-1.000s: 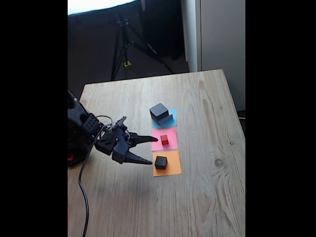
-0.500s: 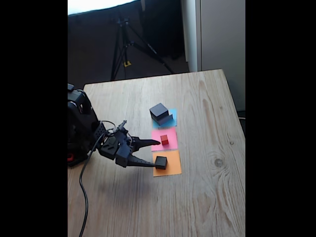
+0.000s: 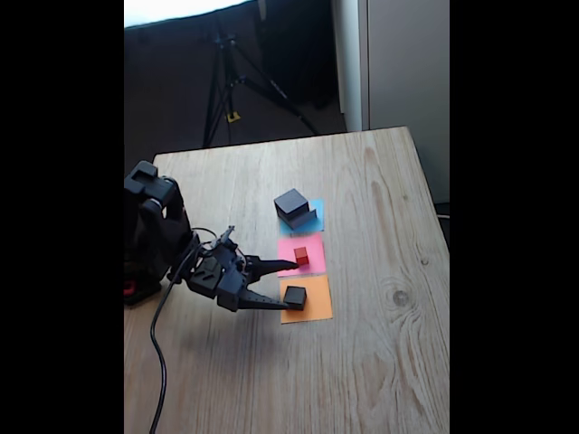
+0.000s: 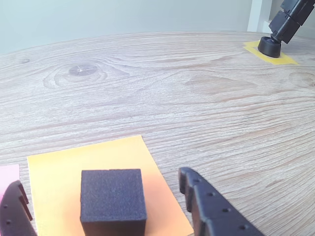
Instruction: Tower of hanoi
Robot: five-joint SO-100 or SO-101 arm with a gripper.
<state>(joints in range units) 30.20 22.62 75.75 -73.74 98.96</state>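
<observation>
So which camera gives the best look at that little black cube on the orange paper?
The wrist view: the small black cube looms large on the orange paper square, between the open tool's fingers. In the fixed view the cube is just a tiny dark block at the tool's tips.

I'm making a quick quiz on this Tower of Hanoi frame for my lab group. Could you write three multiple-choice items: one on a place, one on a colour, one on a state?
1. The small black cube rests on which paper?
A. blue
B. pink
C. orange

2. What colour is the tiny cube on the pink paper?
A. red
B. green
C. white

3. How does the gripper stand?
A. shut on the cube
B. open, a finger on each side of the black cube
C. open, far from all the blocks

Answers:
1 C: the orange paper lies under it in the wrist view.
2 A: it looks red in the fixed view.
3 B: gaps show on both sides of the cube in the wrist view.
</observation>
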